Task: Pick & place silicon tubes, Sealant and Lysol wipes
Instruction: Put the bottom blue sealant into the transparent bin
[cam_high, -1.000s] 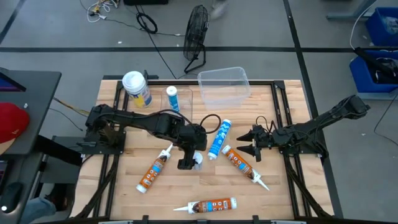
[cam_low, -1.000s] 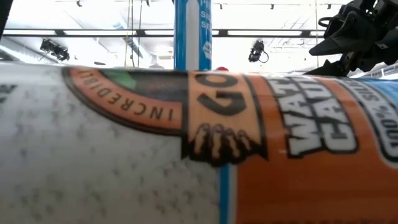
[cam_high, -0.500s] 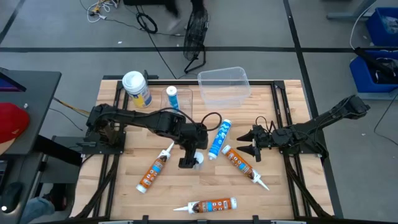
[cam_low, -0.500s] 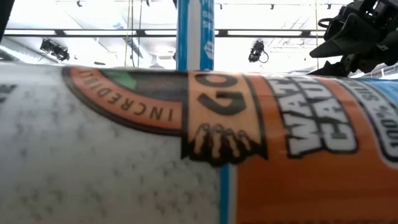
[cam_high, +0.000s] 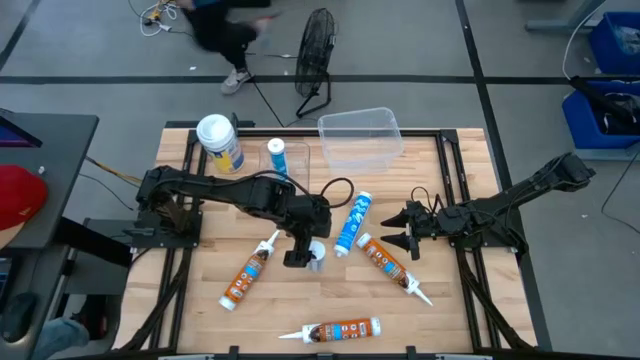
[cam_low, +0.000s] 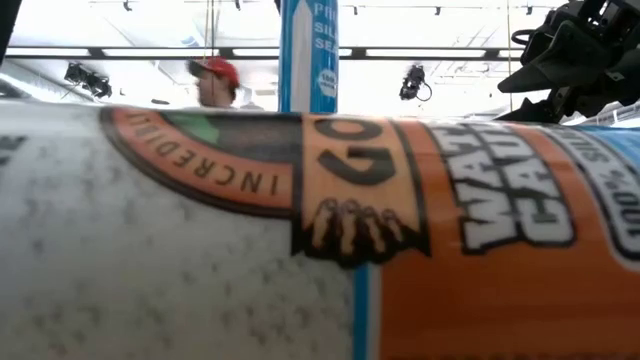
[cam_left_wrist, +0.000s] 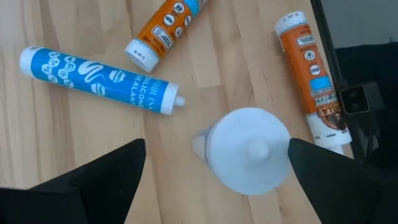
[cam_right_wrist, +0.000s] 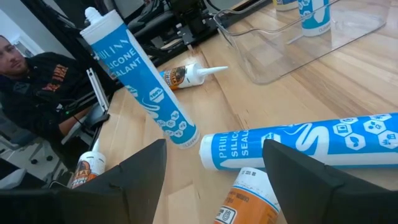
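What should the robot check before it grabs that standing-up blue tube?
1. Left gripper open: ok.
2. Standing blue tube sits between the left fingers: ok.
3. Fingers already touching the tube: not ok, both stand apart from it.
4. Right gripper out of the way: ok, it waits open to the right, past the lying blue tube.
5. Clear bin has room: ok.
6. Lysol wipes clear of the left arm: ok, they stand at the far left corner.
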